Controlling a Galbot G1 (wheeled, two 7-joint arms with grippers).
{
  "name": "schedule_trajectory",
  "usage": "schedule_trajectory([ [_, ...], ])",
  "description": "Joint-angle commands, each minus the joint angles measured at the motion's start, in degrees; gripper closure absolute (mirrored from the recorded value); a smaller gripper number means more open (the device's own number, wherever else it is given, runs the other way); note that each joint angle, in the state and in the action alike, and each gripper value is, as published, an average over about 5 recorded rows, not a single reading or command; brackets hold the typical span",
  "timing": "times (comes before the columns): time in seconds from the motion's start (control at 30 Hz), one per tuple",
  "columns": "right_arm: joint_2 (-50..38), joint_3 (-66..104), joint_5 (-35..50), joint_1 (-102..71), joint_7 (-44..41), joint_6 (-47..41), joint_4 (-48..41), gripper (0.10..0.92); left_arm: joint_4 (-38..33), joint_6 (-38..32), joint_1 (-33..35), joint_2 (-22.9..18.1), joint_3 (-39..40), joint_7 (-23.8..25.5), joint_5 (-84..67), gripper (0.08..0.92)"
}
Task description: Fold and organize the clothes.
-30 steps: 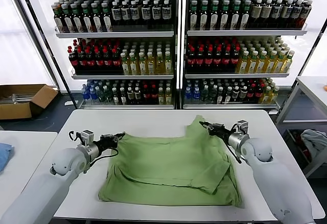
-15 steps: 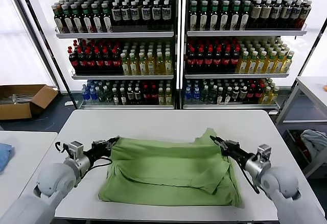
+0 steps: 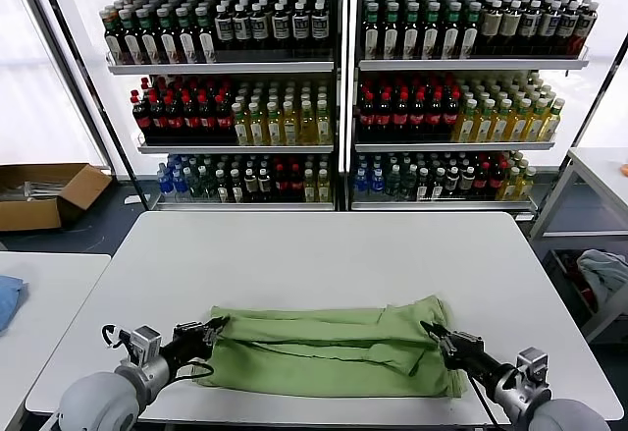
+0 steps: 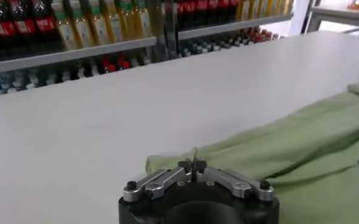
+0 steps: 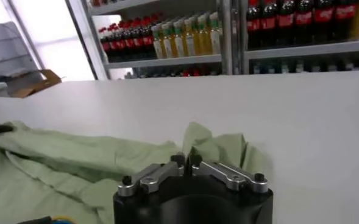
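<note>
Near the front edge of the white surface [image 3: 324, 254] lies the green shirt [image 3: 329, 350], folded down into a long, low band that runs from one gripper across to the other. At its left end the left gripper [image 3: 210, 329] has its jaws pressed together on the cloth's corner; the left wrist view shows the two fingers meeting over a thin pinch of green fabric [image 4: 194, 159]. At the right end the right gripper [image 3: 433, 331] is starting to open, its jaws slightly parted at a bunched-up ridge of the shirt [image 5: 194, 145], seen just ahead of the fingers in the right wrist view. Half a second ago the shirt reached much farther back over the surface, and both grippers held its corners higher up and farther from the robot. Since then both arms have drawn back toward the front edge, carrying the rear edge over the rest. Behind the surface stand shelves of bottles [image 3: 294, 107].
</note>
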Motion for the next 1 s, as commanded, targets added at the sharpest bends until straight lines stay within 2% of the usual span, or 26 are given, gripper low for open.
schedule_trajectory([
  [0.03,0.8,6.2,-3.2,-4.5,0.6,4.8,1.1,0.715,-2.3,1.8,5.6,0.2,-4.7,-0.6,4.4,0.795],
  [0.13,2.5,9.1,-2.9,-2.6,1.7,8.5,-0.8,0.628,-3.0,0.6,5.6,-0.6,-5.9,-4.6,3.1,0.709],
  [0.23,5.3,12.0,-0.5,-1.5,4.5,12.2,-2.3,0.542,-5.8,-1.5,6.0,-3.1,-6.0,-12.3,-0.8,0.622],
  [0.33,7.8,14.3,1.7,-2.3,5.4,15.2,-2.7,0.455,-8.2,-4.4,7.7,-6.0,-5.4,-17.5,-2.7,0.535],
  [0.43,9.7,15.6,0.9,-4.2,5.2,17.7,-3.0,0.368,-8.9,-6.9,10.0,-9.3,-3.8,-21.0,-3.5,0.449],
  [0.63,11.2,16.7,0.0,-7.5,5.0,19.8,-3.4,0.223,-7.2,-6.7,11.6,-15.9,-0.2,-26.0,-0.9,0.276],
  [0.8,10.7,17.0,0.0,-7.8,5.0,20.2,-3.5,0.203,-5.5,-6.4,11.6,-17.3,1.0,-27.3,0.4,0.185],
  [1.0,10.0,16.4,0.1,-7.1,5.2,20.0,-3.5,0.203,-5.3,-6.3,11.8,-17.9,2.2,-27.7,1.1,0.185],
])
